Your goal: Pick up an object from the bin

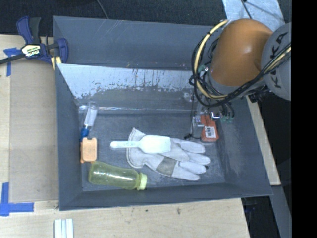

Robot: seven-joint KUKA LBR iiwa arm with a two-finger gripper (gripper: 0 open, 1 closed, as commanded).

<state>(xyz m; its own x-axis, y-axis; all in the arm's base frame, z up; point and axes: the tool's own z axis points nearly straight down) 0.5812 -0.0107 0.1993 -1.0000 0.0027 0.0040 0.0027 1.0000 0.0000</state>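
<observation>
Over the right of the bin (148, 48), I see my gripper (200, 130) hanging by the right end of a white glove (181, 158) lying mid-floor; released or clenched, I cannot tell. 1 white scoop (148, 144) rests on the glove, 1 green bottle (116, 176) just beside it.

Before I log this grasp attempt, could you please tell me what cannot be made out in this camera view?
- Camera view: the bin floor under the end effector is hidden by the end effector itself.
- Camera view: part of the white work glove is covered by the white plastic scoop lying on it.
- Camera view: the clear blue-tipped tube by the left wall is too small to identify.
</observation>
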